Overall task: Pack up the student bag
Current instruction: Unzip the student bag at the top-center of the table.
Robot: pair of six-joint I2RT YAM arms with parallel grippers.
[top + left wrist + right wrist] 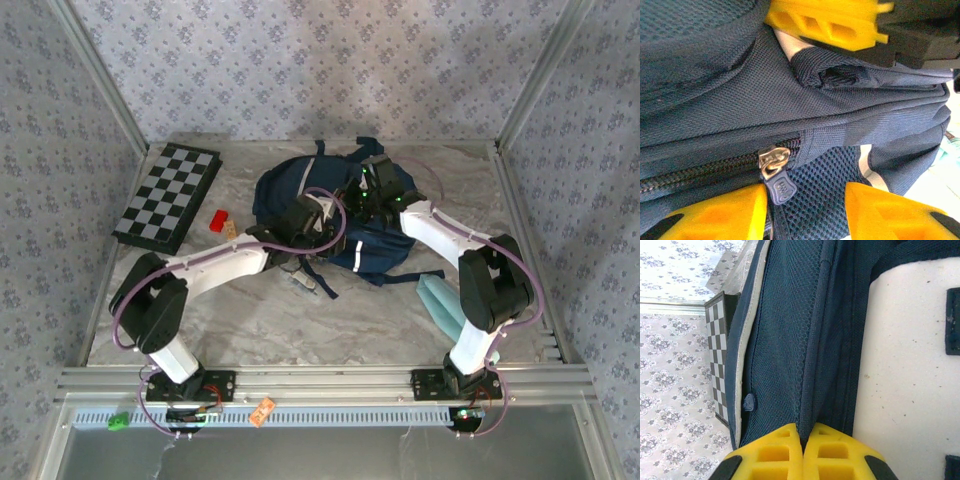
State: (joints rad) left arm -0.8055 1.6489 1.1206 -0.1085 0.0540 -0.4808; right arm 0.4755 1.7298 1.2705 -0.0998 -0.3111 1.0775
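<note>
Grey marble tabletop (250, 330): right gripper (802, 432) pinches navy blue fabric backpack (285, 190), likely bracing it; left gripper (806, 194), half-open, straddles silver zipper pull (774, 167).

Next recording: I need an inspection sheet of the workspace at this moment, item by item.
Surface: marbled tabletop, nothing spilled.
Job's things: student bag lying mid-table, zipper pull in reach.
Clutter: chessboard back left; red block and tan piece beside the bag; teal item by the right arm.
Grippers: left gripper open, zipper pull between its fingers; right gripper shut on a fold of the bag.
Cables: purple cables along both arms, one looping over the bag.
Surroundings: wallpapered walls, aluminium frame.
</note>
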